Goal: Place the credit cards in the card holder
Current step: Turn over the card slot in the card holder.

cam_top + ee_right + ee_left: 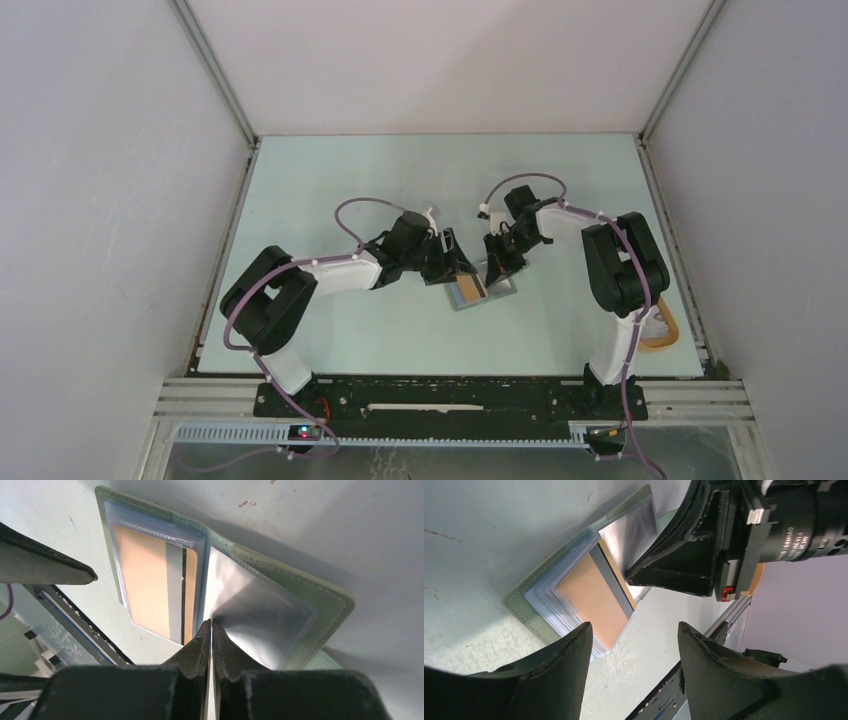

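Top view: both arms reach to mid-frame over the table [350, 170]. The card holder [490, 293] lies open and flat just below centre, with a tan credit card [468, 292] showing in its left half. The left gripper [455, 265] sits at the holder's upper left edge and the right gripper [500, 258] at its upper right. Jaw state is not readable from here. A tan oval tray [668, 335] is at lower right, partly behind the right arm and well apart from the holder.

Left wrist: the left gripper [634, 630] is wide apart and holds nothing. Its fingers [559, 670] hang above the near edge of the card holder [521, 602]; I can't tell if they touch it. The credit card [591, 592], tan with a grey stripe, sits in the stacked sleeves at centre left. The right gripper [628, 574] comes in from upper right, its tips pinched on a clear sleeve [629, 530].

Right wrist: the right gripper [211, 627] is closed tight, jaws together on the lower edge of the clear sleeve [260, 610], right at the fold. The sleeve is lifted and bowed over the right half of the card holder [330, 605]. The credit card [142, 587] is in the left half under plastic. One left gripper finger [45, 567] shows at the left edge, clear of the holder.
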Controlling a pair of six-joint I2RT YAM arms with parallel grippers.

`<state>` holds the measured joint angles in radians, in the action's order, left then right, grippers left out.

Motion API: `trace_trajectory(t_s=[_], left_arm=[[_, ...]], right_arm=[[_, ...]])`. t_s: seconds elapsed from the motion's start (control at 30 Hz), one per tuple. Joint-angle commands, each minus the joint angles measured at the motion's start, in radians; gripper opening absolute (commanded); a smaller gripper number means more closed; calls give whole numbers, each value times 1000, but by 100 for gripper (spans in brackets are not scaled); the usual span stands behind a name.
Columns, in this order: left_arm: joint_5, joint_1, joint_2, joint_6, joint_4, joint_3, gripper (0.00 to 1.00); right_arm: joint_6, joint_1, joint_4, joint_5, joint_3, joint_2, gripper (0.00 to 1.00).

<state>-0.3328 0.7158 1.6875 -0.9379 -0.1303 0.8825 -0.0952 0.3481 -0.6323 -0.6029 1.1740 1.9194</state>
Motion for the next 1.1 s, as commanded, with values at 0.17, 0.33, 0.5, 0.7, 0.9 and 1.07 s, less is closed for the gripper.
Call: trace_trajectory(t_s=[0.17, 0.33, 0.5, 0.7, 0.9, 1.07], left_arm=[[0, 10, 49, -21, -6, 2, 69], [47, 10, 26, -3, 72, 9, 71], [61, 11, 28, 2, 103, 17, 72], [12, 14, 59, -13, 34, 26, 72], [-43, 13, 84, -46, -57, 16, 70], [-73, 13, 101, -73, -111, 6, 69]], right_arm=[[-28, 18, -65, 137, 72, 56, 10], [-29, 22, -72, 129, 75, 63, 10], [-29, 22, -73, 122, 75, 62, 10], [-31, 22, -74, 110, 75, 61, 10], [-31, 22, -76, 92, 75, 59, 11], [-31, 20, -77, 57, 75, 59, 11]])
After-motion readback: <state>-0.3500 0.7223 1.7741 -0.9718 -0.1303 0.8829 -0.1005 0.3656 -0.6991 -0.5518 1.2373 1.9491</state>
